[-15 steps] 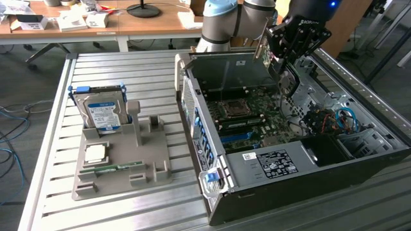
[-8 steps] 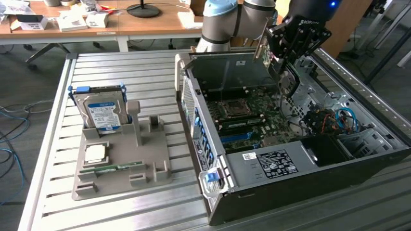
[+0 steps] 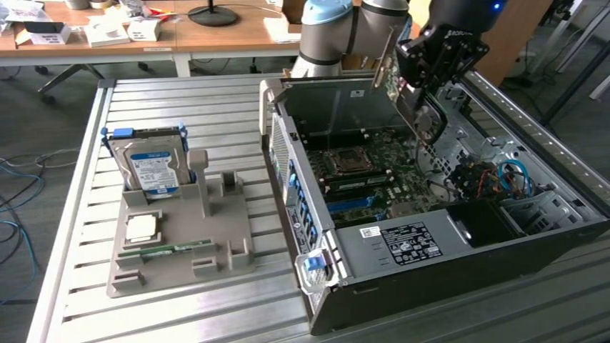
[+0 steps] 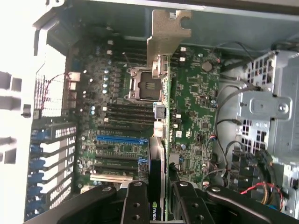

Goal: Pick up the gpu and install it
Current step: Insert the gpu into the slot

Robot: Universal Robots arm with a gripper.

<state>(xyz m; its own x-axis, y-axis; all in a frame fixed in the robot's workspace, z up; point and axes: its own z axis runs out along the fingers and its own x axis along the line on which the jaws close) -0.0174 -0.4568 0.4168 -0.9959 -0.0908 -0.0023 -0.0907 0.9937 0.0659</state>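
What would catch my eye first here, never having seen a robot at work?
The black gripper clamps the gpu above the open computer case, over its green motherboard. On the exterior view's left, a blue-labelled hard drive stands upright in a grey holder on the slatted table.

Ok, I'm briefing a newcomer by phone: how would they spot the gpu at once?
Find the open black computer case on the slatted metal table; the black end effector hangs over its motherboard. The gpu is the card clamped in it, on edge. Unlike the hard drive and memory stick in the grey holder beside the case, it has a metal end bracket.
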